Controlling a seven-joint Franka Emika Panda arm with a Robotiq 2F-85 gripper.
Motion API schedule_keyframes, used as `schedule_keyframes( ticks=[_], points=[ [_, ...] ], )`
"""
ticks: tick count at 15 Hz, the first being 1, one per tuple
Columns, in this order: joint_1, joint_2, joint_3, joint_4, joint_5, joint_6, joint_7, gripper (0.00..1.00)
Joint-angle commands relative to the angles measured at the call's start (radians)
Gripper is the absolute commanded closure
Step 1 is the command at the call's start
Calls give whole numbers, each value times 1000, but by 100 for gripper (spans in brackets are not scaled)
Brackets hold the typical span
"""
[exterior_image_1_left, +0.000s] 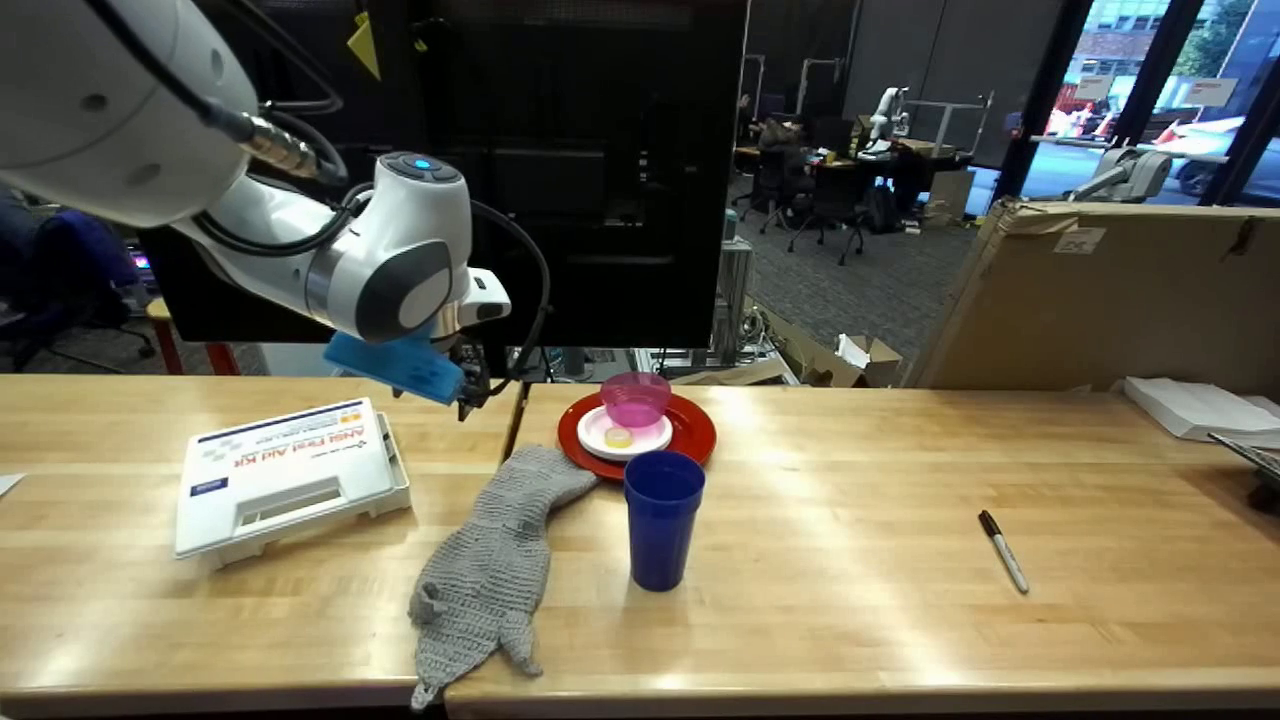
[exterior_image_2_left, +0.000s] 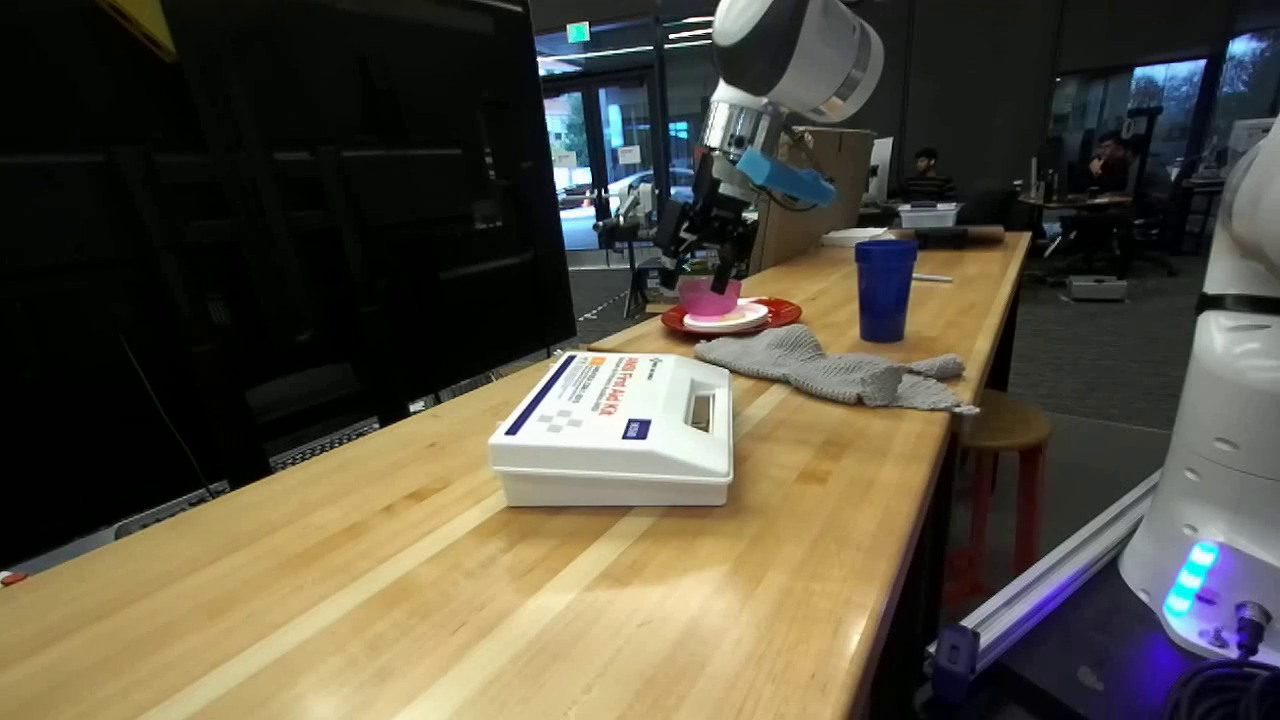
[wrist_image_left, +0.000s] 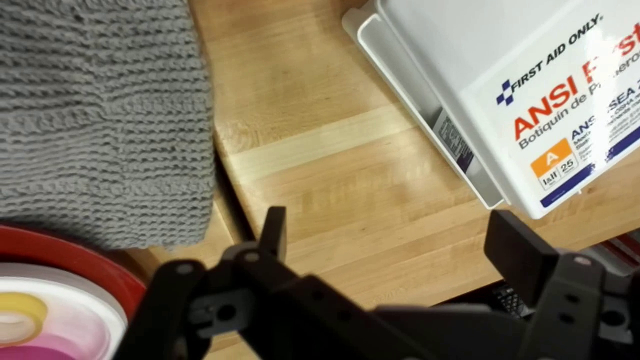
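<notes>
White, red-lettered and navy-striped, the first aid kit (exterior_image_2_left: 610, 432) looks boxy.

Patchy glare on the tabletop (exterior_image_1_left: 850, 540) and first-aid kit (wrist_image_left: 540, 95), dim background (exterior_image_1_left: 600, 150).

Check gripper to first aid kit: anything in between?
Nothing visible: in the wrist view, no object lies between the open gripper and the white first aid kit. The gray knitted item and red plate show at that picture's left edge.

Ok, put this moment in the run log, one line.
gripper: open, empty, above table level; first aid kit: on table, label up; gray knitted item: lying on table; blue cup: upright; white plate: on red plate
</notes>
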Motion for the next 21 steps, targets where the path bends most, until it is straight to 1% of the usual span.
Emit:
schedule_keyframes(
  ticks=[1,2,3,4,5,7,9,11,12,13,14,15,16,17,21],
  points=[
    [-14,5,14,7,2,-2,1,0],
    [-22,17,19,10,-16,29,15,0],
    [-45,39,29,15,-55,83,71,0],
    [-58,60,31,25,-64,121,115,0],
    [-83,87,39,33,-101,179,182,0],
    [-119,139,44,54,-156,259,291,0],
    [-150,192,42,84,-220,299,392,0],
    [-167,247,35,120,-290,325,486,0],
    [-164,273,26,138,-341,331,528,0],
    [-168,288,17,148,-439,329,571,0],
    [-162,297,8,162,-515,300,566,0],
    [-155,303,13,176,-531,252,508,0],
    [-143,308,24,183,-483,219,426,0],
    [-140,313,34,190,-464,191,375,0],
    [-127,318,67,222,-424,68,171,0]
  ],
)
